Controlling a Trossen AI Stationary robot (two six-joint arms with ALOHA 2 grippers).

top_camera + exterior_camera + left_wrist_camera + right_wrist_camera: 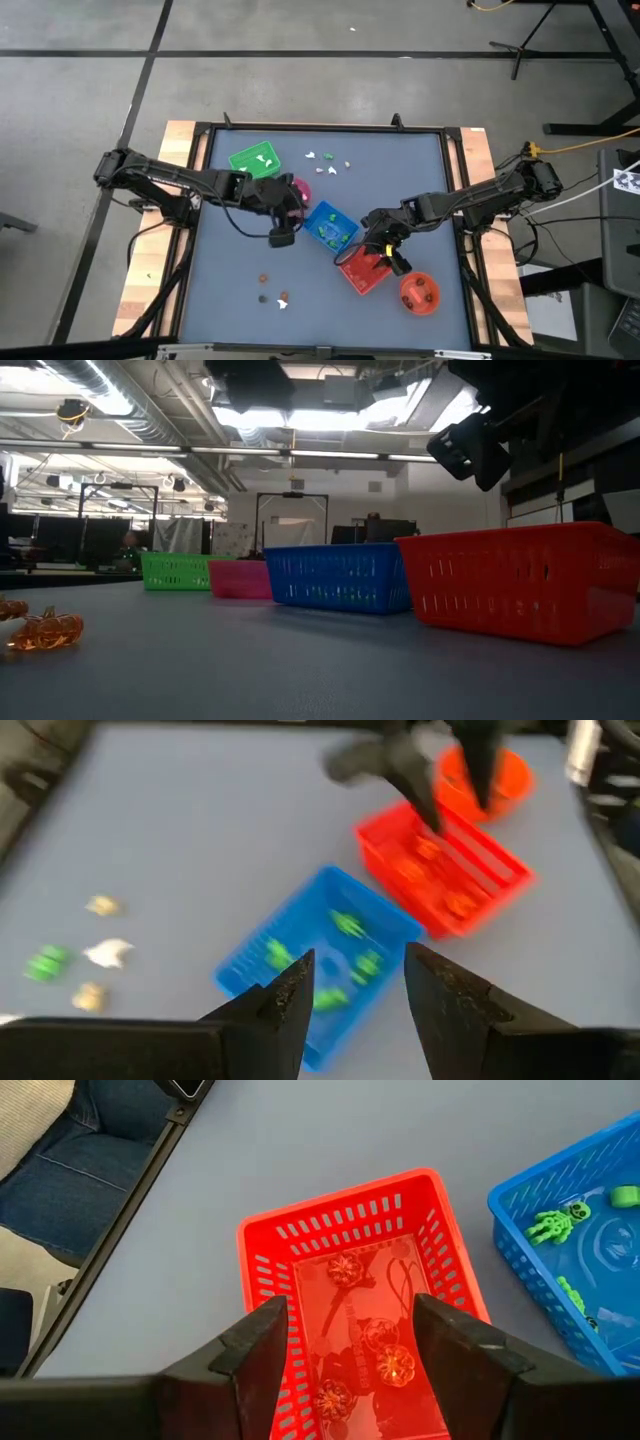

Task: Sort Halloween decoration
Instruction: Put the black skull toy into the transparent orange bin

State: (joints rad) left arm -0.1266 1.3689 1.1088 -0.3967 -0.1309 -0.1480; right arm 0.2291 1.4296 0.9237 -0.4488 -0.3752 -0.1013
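The Halloween decoration is many tiny trinkets. Orange pumpkin ones [378, 1348] lie in the red tray [365, 271]. Green ones [345, 925] lie in the blue tray [330, 225], and white ones lie in the green tray [253, 160]. Loose trinkets rest on the table at the far middle [326, 161] and near the front edge [272, 297]. My right gripper [350, 1335] hangs open above the red tray, holding nothing. My left gripper [358, 985] is open and empty over the blue tray's left side.
A pink bowl [299, 189] stands beside my left arm, between the green and blue trays. An orange bowl [420, 293] holding trinkets sits right of the red tray. In the right wrist view, a seated person's legs [90, 1150] show beyond the table's frame.
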